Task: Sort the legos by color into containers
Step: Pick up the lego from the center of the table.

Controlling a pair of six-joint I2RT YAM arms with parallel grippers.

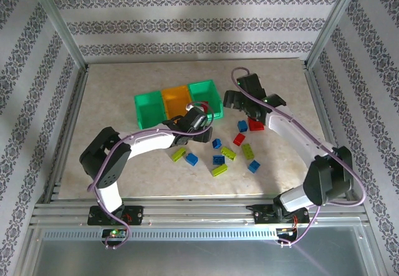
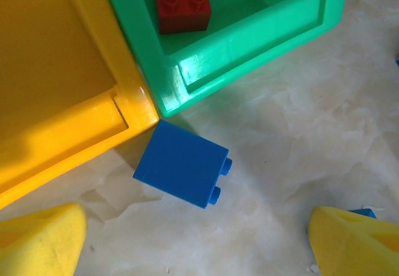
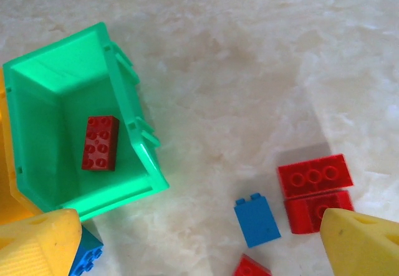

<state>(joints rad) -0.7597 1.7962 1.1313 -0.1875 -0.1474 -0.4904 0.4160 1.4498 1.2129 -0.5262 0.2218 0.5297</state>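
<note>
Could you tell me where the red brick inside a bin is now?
Right wrist view: the red brick lies flat in the green bin, right of the orange-yellow bin.

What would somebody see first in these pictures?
Probably the three bright bins in a row mid-table: a left green bin, an orange-yellow bin and a right green bin holding one red brick. Loose blue, red and yellow-green bricks lie scattered in front, one blue brick right at the orange-yellow bin's corner.
</note>
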